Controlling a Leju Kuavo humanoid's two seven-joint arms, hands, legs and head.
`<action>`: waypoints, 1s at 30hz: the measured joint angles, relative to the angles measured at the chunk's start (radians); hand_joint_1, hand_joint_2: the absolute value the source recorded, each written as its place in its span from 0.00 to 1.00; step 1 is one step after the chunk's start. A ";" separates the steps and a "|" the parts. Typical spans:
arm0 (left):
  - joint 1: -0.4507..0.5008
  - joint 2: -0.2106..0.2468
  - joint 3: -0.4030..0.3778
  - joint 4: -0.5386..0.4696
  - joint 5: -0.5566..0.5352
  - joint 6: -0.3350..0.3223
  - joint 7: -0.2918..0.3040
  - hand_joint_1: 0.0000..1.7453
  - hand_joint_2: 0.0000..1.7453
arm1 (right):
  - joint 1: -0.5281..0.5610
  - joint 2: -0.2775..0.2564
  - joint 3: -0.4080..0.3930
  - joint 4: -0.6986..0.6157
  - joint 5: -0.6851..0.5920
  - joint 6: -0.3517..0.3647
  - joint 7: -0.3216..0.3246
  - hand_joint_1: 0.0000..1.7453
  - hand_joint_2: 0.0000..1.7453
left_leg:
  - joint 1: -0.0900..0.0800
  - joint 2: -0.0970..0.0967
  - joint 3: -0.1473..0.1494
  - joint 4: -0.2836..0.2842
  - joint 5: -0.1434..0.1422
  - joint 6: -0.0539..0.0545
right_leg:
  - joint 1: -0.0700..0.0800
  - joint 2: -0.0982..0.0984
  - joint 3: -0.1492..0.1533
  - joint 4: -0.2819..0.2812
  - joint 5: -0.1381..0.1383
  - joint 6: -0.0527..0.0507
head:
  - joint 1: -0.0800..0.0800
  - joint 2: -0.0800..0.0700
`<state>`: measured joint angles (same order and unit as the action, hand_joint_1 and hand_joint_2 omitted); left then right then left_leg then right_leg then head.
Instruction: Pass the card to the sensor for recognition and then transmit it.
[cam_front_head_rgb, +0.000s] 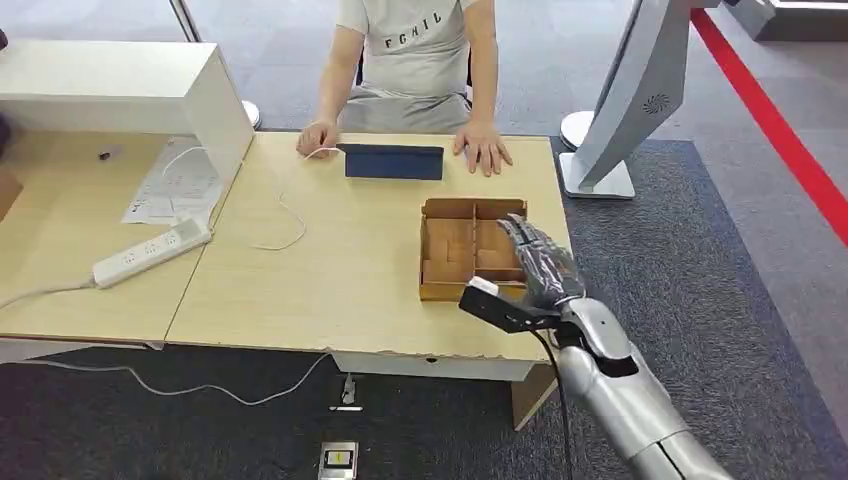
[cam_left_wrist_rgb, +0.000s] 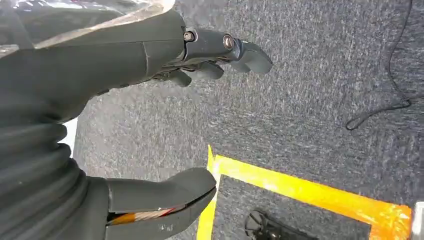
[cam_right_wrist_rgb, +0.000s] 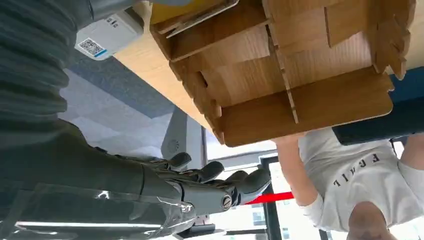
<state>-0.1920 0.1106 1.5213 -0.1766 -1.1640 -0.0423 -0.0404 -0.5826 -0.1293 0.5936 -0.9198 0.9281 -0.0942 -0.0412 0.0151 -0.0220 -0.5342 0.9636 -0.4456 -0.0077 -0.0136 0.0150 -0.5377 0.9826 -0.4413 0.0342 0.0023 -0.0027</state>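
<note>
Right hand (cam_front_head_rgb: 538, 262) fingers apart, holding nothing, poised at right edge of wooden divider box (cam_front_head_rgb: 452, 250), likely staged for a reach in. Left hand (cam_left_wrist_rgb: 150, 60) open, hanging over carpet. Card not identifiable, probably in box. Dark sensor (cam_front_head_rgb: 393, 161) beyond, near the person.

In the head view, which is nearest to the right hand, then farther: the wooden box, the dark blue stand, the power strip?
1. Wooden box, right beside the right hand.
2. Dark blue stand, at the table's far edge.
3. Power strip, far across on the left table.
</note>
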 joint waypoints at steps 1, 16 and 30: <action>0.000 0.000 0.000 0.000 0.021 0.000 0.000 0.00 1.00 | -0.003 0.003 0.000 0.012 0.001 -0.004 -0.003 0.00 1.00 | 0.000 0.000 0.000 0.000 0.000 0.000 | 0.000 0.000 0.000 0.000 0.000 0.000 | 0.000 0.000; 0.000 0.000 0.002 0.000 0.063 0.004 0.017 0.00 1.00 | -0.059 0.031 0.004 0.189 -0.011 -0.047 -0.050 0.00 1.00 | 0.000 0.000 0.000 0.000 0.000 0.000 | 0.000 0.000 0.000 0.000 0.000 0.000 | 0.000 0.000; 0.001 0.000 0.007 0.000 0.149 0.003 0.005 0.00 1.00 | -0.097 0.052 0.010 0.302 -0.060 -0.010 -0.105 0.00 1.00 | 0.000 0.000 0.000 0.000 0.000 0.000 | 0.000 0.000 -0.001 0.000 0.000 0.000 | 0.000 0.000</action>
<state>-0.1914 0.1106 1.5282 -0.1766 -1.0147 -0.0389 -0.0351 -0.6797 -0.0771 0.6035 -0.6176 0.8679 -0.1041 -0.1457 0.0151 -0.0220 -0.5347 0.9637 -0.4456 -0.0077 -0.0137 0.0150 -0.5382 0.9826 -0.4413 0.0342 0.0023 -0.0027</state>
